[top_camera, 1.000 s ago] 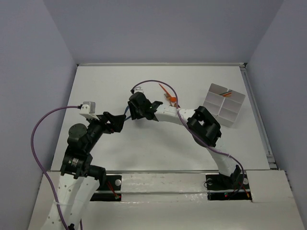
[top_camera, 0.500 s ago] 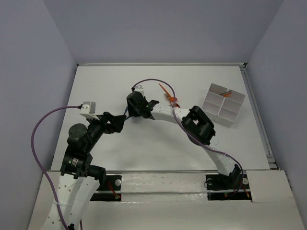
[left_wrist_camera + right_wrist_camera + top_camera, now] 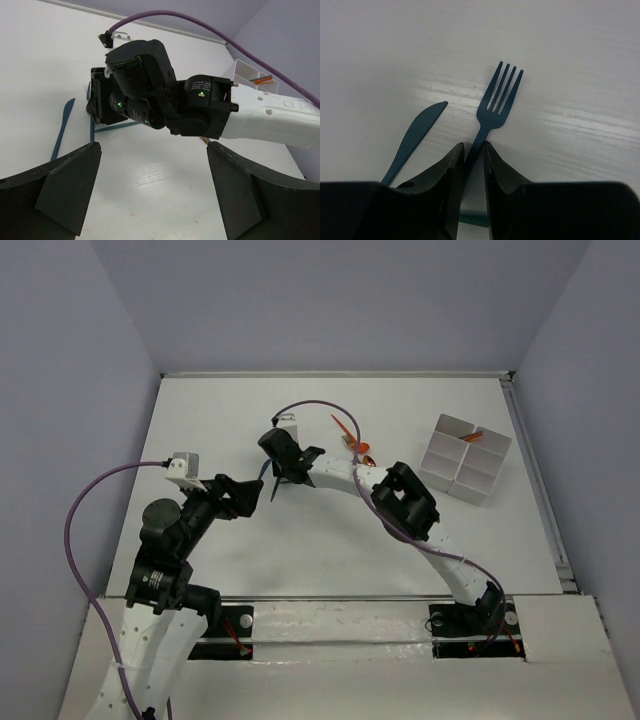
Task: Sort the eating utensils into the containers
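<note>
A teal fork (image 3: pixel 497 102) lies flat on the white table, tines pointing away. My right gripper (image 3: pixel 475 147) has its fingers pressed in on both sides of the fork's handle, down at the table. A teal knife (image 3: pixel 417 132) lies just left of it, and a third teal utensil (image 3: pixel 472 220) crosses under the fingers. From above, the right gripper (image 3: pixel 272 480) is left of centre. My left gripper (image 3: pixel 152 147) hovers open and holds nothing, close by and facing the right wrist. The containers (image 3: pixel 465 458) stand at the right with utensils (image 3: pixel 473 434) in a far compartment.
An orange utensil (image 3: pixel 345 428) and a copper-brown one (image 3: pixel 365 452) lie beside the right forearm. A purple cable (image 3: pixel 315 410) loops over the right wrist. The left arm's cable (image 3: pixel 85 510) arcs along the left side. Grey walls enclose the table.
The right arm has reached further left and lower onto the teal utensils, and its fingers have closed in on the fork's handle. The left arm has not moved.
</note>
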You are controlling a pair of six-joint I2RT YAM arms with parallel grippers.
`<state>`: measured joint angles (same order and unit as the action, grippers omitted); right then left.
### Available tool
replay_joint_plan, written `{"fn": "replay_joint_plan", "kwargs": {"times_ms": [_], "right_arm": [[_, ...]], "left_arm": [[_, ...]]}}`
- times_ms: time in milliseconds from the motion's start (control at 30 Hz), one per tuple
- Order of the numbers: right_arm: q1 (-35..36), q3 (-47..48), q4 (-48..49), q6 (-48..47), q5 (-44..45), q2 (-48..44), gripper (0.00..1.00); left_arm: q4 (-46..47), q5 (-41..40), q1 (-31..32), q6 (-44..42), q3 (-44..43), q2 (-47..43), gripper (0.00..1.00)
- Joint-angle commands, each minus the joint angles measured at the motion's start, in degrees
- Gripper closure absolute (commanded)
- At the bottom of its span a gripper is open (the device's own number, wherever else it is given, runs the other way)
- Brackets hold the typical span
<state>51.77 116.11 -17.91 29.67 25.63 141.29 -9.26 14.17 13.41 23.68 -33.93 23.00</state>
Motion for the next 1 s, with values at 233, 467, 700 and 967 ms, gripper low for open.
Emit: {"fn": "replay_joint_plan", "kwargs": {"times_ms": [233,467,700,967], "right_arm": [[-1.6,-8.1,-0.1,-6.6,2.2,-2.5,0.84],[-2.6,-9.0,-0.2,-5.9,-1.1,-4.6,0.93],[-4.2,-14.6,12.4,-2.1,-5.4,-12.5,0.93],[-9.5,-34.5,33.8,-3.4,-3.3,-34.7,0.93]], "left_arm": [[2.7,0.6,0.1,-0.2,-1.8,-0.4,0.01],[2.7,0.7,0.1,-0.1,-1.7,-0.2,0.01],[2.8,0.7,0.1,-0.1,-1.8,-0.3,0.01],[2.8,0.8,0.7,-0.2,-1.7,-0.9,0.01]]}}
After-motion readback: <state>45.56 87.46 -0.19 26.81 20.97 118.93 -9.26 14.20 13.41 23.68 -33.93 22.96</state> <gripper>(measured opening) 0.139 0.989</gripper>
